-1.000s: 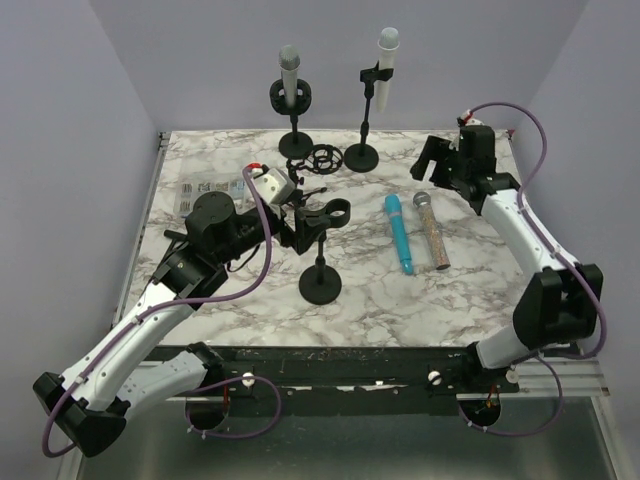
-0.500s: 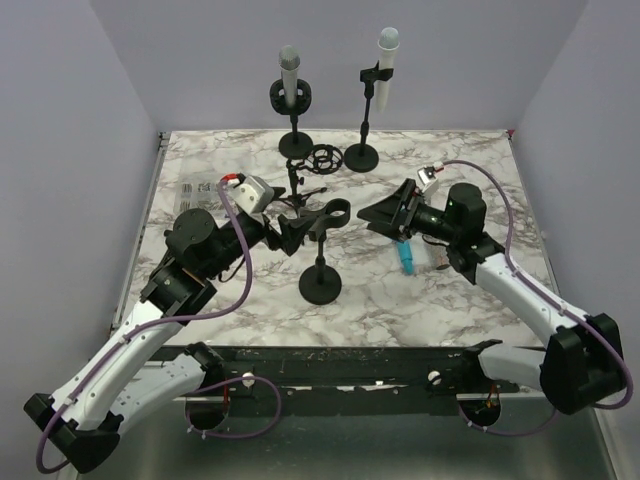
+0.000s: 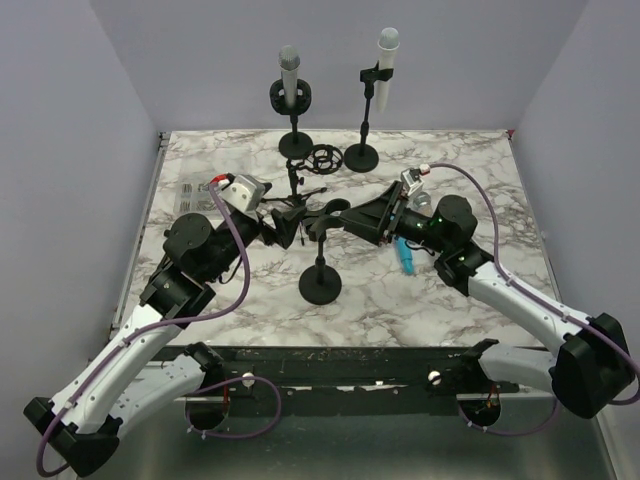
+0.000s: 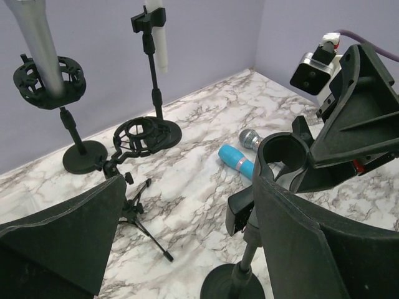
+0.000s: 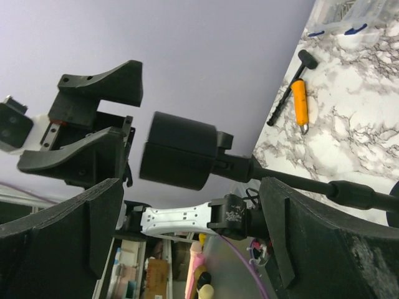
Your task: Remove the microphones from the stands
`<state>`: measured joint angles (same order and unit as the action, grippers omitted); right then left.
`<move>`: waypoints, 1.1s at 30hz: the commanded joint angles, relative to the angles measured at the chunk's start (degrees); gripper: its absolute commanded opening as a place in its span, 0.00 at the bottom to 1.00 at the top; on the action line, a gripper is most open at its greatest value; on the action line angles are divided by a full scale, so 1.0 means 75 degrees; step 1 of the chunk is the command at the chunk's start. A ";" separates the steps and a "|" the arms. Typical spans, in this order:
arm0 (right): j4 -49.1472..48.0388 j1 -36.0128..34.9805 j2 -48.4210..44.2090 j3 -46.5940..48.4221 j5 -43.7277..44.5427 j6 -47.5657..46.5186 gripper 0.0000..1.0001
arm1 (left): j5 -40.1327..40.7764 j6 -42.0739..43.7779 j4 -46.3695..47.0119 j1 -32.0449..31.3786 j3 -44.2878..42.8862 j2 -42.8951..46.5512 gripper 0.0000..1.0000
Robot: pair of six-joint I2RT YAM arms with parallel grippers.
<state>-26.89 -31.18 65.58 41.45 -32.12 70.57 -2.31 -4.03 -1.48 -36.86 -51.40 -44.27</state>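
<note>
Both are spread wide open here. The left end effector (image 3: 288,222) and right end effector (image 3: 356,222) sit on either side of the clip (image 3: 331,212) on the middle stand (image 3: 320,284), gripping nothing. The blue microphone (image 3: 406,260) lies on the surface (image 3: 400,312), and the grey microphone (image 3: 289,68) and white microphone (image 3: 385,62) stand in the back stands.

The marble table (image 3: 480,290) is carrying a near stand (image 3: 321,286), a far-left stand (image 3: 296,144), a far-right stand (image 3: 361,156), a tripod (image 3: 294,183) and a packet (image 3: 205,188); a blue mic (image 3: 407,262) and a silver mic (image 4: 250,137) are lying side by side.
</note>
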 commanded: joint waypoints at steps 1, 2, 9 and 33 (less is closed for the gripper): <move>-0.0130 -0.0296 0.0281 0.0485 0.0505 -0.0048 1.00 | 0.0141 0.0057 0.0162 0.0028 0.0033 -0.0049 0.86; -0.0190 -0.0360 0.0381 0.0505 0.0529 -0.0033 1.00 | 0.0159 0.0056 0.0156 0.0036 0.0016 -0.0061 0.86; -0.0593 -0.0723 0.1036 0.0803 0.0543 0.0040 0.99 | 0.0165 0.0077 0.0155 0.0038 0.0004 -0.0096 0.86; -0.0514 -0.1054 0.1417 -0.1297 0.0916 -0.0302 0.40 | 0.0143 -0.0072 0.0158 0.0116 0.0009 -0.0084 0.86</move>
<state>-37.91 -38.33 72.86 39.13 -27.09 71.09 -2.13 -4.14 -1.37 -36.42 -51.40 -45.76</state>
